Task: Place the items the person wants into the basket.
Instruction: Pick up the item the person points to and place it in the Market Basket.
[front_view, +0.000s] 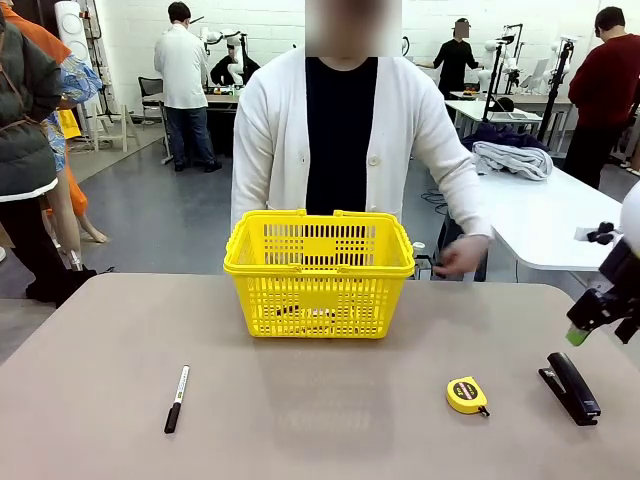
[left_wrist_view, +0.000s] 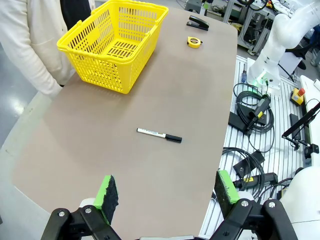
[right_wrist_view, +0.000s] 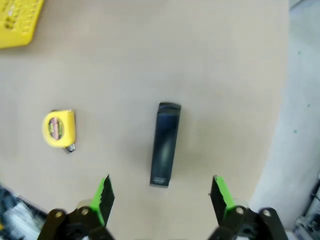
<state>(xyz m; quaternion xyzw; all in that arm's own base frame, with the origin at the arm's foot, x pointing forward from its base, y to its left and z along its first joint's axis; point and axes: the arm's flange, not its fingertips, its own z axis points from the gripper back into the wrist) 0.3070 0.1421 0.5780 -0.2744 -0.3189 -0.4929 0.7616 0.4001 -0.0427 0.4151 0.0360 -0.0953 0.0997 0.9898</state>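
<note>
Yellow basket (front_view: 318, 272) upright at tabletop (front_view: 320, 420) far edge, centre, just before person (front_view: 340, 130) in white cardigan; dark shapes lie inside, unclear which.

Black stapler (front_view: 570, 387) flat near right edge.

Yellow tape measure (front_view: 467, 395) near it, apart, toward centre; round label print too small to read.

Marker (front_view: 176, 398) with white barrel near left front; barrel print unreadable.

Right gripper (right_wrist_view: 161, 197) above stapler, fingers spread wide, nothing between.

Left gripper (left_wrist_view: 167, 192) over near edge, fingers apart, empty.
</note>
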